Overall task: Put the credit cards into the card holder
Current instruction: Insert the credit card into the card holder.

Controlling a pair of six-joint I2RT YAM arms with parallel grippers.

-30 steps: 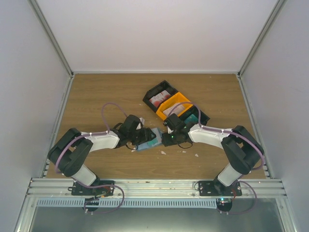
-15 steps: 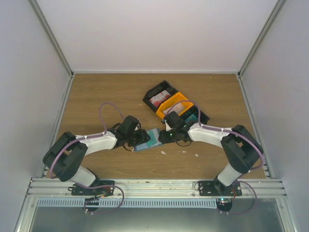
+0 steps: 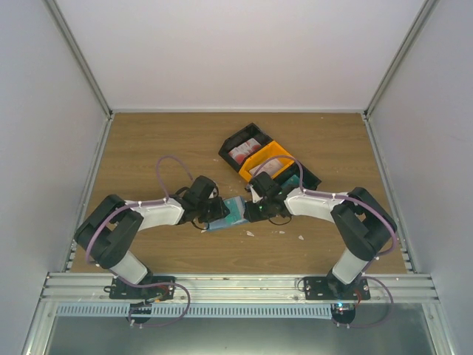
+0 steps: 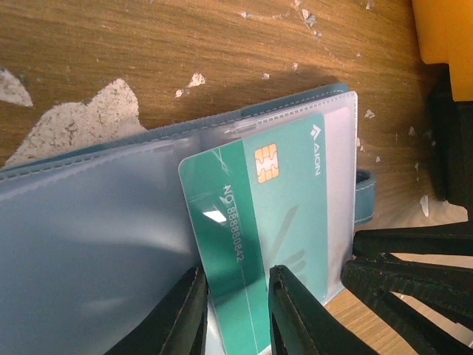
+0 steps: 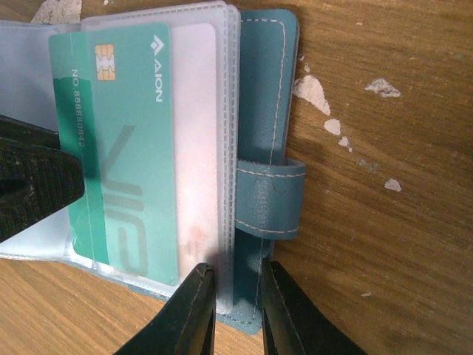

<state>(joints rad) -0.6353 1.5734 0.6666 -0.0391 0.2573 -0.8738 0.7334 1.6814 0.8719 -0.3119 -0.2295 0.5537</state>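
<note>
The blue card holder lies open on the wooden table between my two grippers. Its clear sleeves spread left and its blue cover has a strap loop. A teal credit card sits partway inside one sleeve, with a darker strip still outside. My left gripper is narrowly open, and its jaws bracket that exposed strip. My right gripper is closed on the holder's corner, across the sleeve edges and the cover margin. More credit cards lie in stacks in the tray.
A black-and-orange three-compartment tray stands just behind the right gripper, and its orange corner shows in the left wrist view. Irregular white scraps dot the wood around the holder. Grey walls enclose the table.
Both pairs of jaws have narrowed over the holder. The left arm swung out a little and came back. The card holder stays in the same place.
</note>
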